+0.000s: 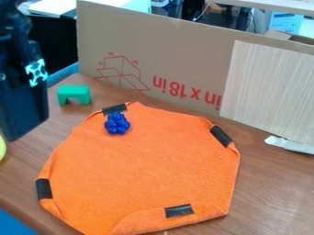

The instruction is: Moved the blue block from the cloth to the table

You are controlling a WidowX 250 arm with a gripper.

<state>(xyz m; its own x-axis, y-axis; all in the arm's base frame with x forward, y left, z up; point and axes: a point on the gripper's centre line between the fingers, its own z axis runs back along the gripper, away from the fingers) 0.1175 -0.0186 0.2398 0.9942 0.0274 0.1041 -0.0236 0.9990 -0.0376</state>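
Observation:
The black gripper hangs at the upper left edge, left of the orange cloth and apart from the blue block. On the orange cloth, near its upper left edge, sits the small, knobbly blue block, just below a strip of black tape. The wooden table shows all around the cloth.
A green arch-shaped block stands on the table between the gripper and the cardboard. Behind the cloth rises a cardboard wall with a pale panel at its right. Part of a yellow object shows at the left edge.

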